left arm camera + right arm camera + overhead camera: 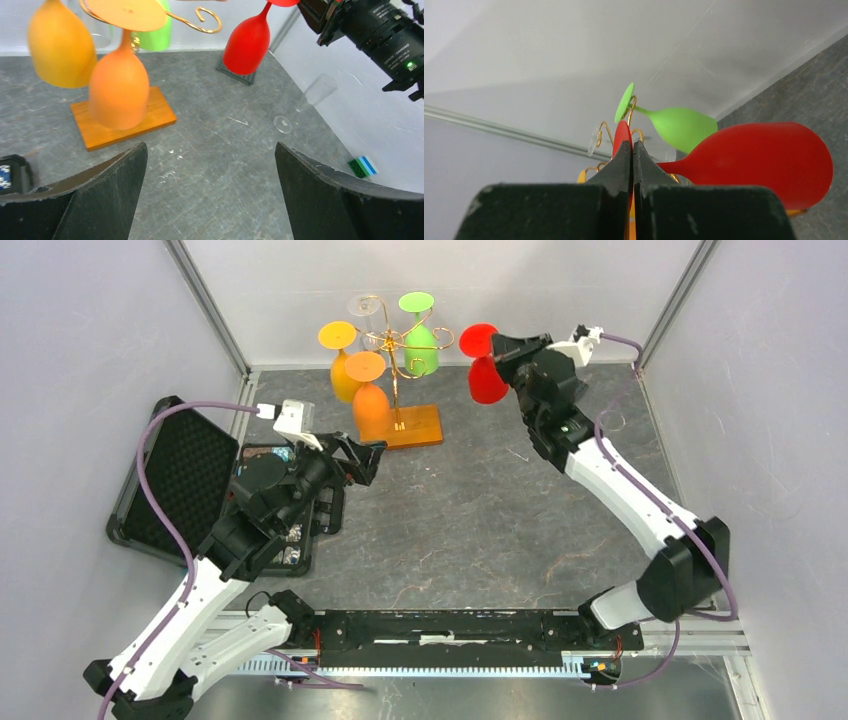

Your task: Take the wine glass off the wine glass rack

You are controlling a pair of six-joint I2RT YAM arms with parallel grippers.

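Clearly the right gripper (631, 150) is clenched on the thin foot of the red wine glass (488, 378), its fingers pressed together over the rim of that disc, with the bowl hanging below and slightly tilted. The glass sits in the air to the right of the wine glass rack (418, 427), just beside the outermost gold scroll. In the left wrist view a gap shows between the stem and the nearest hook, so I judge it is already free of the rack. The left gripper (365, 462) is released, jaws spread wide and holding nothing, hovering high over the grey table (470, 520) near the rack's wooden base.

On the rack hang an orange glass (370, 408), a yellow glass (343, 375), a green glass (422, 348) and what looks like a clear glass (362, 306).

The main risk is the grip itself: only an edge of the foot is pinched, and the bowl's weight hangs off to one side, so a quick swing or a sudden stop could make the glass pivot between the fingers or slip out and drop to the table. A move back toward the left could knock the bowl or foot into the scroll arm or the green glass and rock the whole light stand. The right wall is also near, so a wide sweep outward could strike it
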